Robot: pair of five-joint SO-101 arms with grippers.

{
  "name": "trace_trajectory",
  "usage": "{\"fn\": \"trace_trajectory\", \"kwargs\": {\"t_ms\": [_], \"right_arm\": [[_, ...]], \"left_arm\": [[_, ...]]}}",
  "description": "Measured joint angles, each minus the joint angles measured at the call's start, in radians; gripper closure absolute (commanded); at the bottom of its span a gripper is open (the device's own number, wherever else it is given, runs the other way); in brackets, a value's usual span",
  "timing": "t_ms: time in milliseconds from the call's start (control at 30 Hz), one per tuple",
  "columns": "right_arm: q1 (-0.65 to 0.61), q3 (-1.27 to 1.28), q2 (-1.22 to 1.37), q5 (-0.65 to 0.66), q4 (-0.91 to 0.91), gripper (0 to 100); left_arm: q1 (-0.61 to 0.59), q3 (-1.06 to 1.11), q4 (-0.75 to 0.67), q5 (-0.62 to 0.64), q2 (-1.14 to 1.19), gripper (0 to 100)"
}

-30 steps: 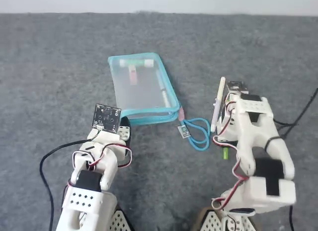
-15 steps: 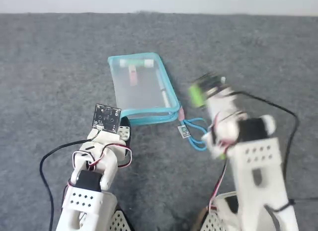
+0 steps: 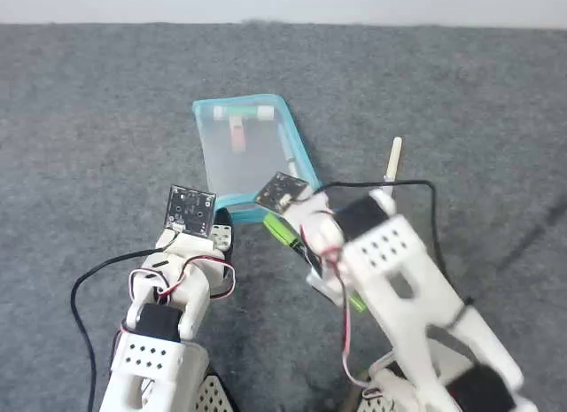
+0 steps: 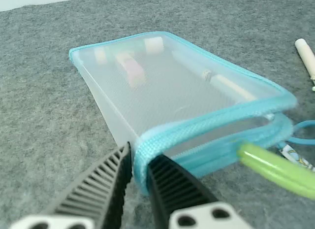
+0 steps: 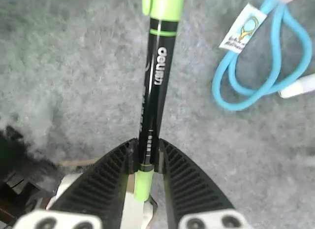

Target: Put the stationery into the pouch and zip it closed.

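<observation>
At the pouch (image 3: pixel 248 155), the pen (image 3: pixel 282 230) has arrived.

The right tool (image 5: pixel 147 146) has swung the green pen (image 5: pixel 156 81) across to the pouch (image 3: pixel 248 159) opening.

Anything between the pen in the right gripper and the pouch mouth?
Nothing visible. The pen tip is at the mouth of the pouch, whose edge the left gripper pinches. The cord loop lies beside the pen, off its line.
</observation>
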Motion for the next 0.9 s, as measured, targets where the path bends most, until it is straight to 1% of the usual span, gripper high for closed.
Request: {"fn": "trace_trajectory", "kwargs": {"t_ms": [400,533,700,733,800,867,900], "right_arm": [[-0.002,-0.465,0.417,-0.160,0.000,99.2],[-0.002,-0.683,0.583,-0.221,0.072,99.2],[-0.003,-0.985,0.787,-0.333,0.137,98.5],[-0.003,-1.039,0.821,-0.356,0.141,96.3],[0.000,-1.137,0.876,-0.385,0.144,88.2],[0.002,-1.204,0.901,-0.396,0.146,80.1],[-0.002,-1.220,0.901,-0.399,0.146,78.0]], "left_arm": [[0.000,0.000,0.000,0.000,0.000,99],[0.000,0.000,0.000,0.000,0.000,99],[0.000,0.000,0.000,0.000,0.000,99],[0.000,0.000,0.000,0.000,0.000,99],[-0.002,0.000,-0.003,0.005,0.000,99],[-0.002,0.000,-0.005,0.006,0.000,99],[-0.002,-0.002,-0.005,0.006,0.000,99]]}}
